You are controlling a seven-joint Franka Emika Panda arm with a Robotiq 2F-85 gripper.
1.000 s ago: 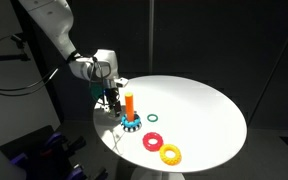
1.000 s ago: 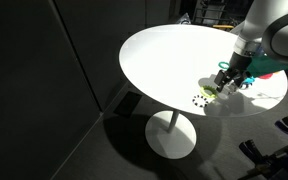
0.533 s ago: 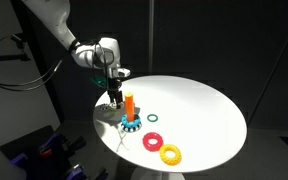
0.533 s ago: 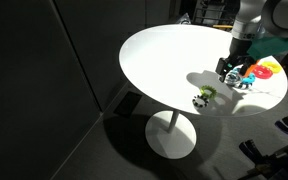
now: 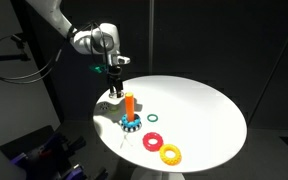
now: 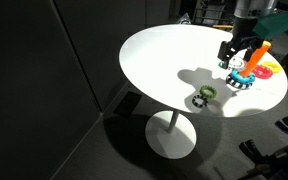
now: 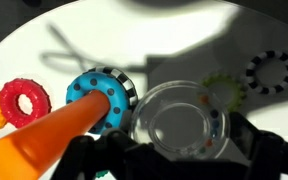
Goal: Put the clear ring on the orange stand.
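Observation:
The clear ring [image 7: 182, 112] sits between my gripper's [image 7: 184, 148] jaws and is held up in the air. In the wrist view the orange stand [image 7: 54, 132] with its blue toothed base [image 7: 99, 87] lies just left of the ring. In both exterior views my gripper [image 5: 115, 86] [image 6: 233, 58] hangs above the table beside the stand [image 5: 129, 104] [image 6: 258, 53], about level with the peg's top. The ring itself is faint in the first exterior view but can be made out in the second.
The stand is on a round white table [image 5: 199, 105] [image 6: 164, 55]. A thin green ring [image 5: 153, 117], a red ring [image 5: 152, 141] [image 7: 26, 98] and a yellow ring [image 5: 170, 154] lie near the stand. A green toothed ring [image 6: 205, 94] [image 7: 224, 88] lies near the table edge.
My gripper has risen from the table surface with the clear ring in it and moved toward the top of the orange stand. The green toothed ring stays on the table.

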